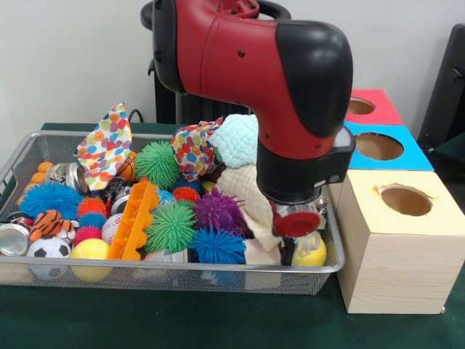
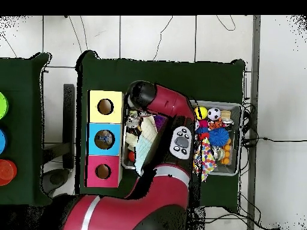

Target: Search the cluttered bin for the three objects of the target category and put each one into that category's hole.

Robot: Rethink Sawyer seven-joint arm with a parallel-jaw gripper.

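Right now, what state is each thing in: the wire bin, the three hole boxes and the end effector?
Silver wire mesh bin: upright on the table, heaped with toys and cloths.
Yellow-topped wooden box: upright, top hole open.
Blue-topped box: upright, top hole open.
Red-topped box: upright, top hole open.
End effector: lowered into the bin's box-side end; open or shut cannot be told.

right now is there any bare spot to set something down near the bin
Inside the wire bin no: toys fill it. Free patches: green cloth along the bin's front edge, and the wooden box top around its hole.
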